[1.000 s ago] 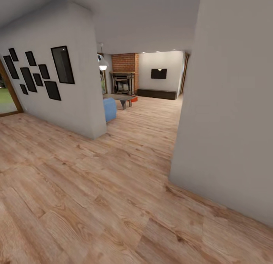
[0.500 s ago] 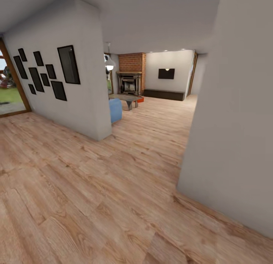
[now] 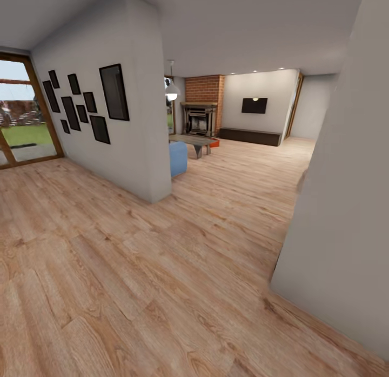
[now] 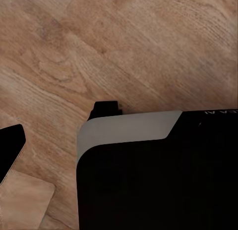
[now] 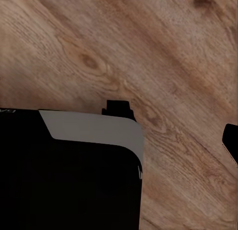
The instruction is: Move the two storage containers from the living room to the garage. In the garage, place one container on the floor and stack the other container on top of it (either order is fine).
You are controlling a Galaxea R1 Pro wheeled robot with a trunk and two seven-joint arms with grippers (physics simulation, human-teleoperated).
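Ahead of me the wood floor (image 3: 162, 269) runs to the living room's brick fireplace (image 3: 202, 104), where an orange-red container (image 3: 214, 144) sits beside the grey low table (image 3: 194, 142), far from both my grippers. My wrist cameras look down on floorboards past my dark base (image 4: 158, 175); I cannot tell whether either gripper is released or clenched.
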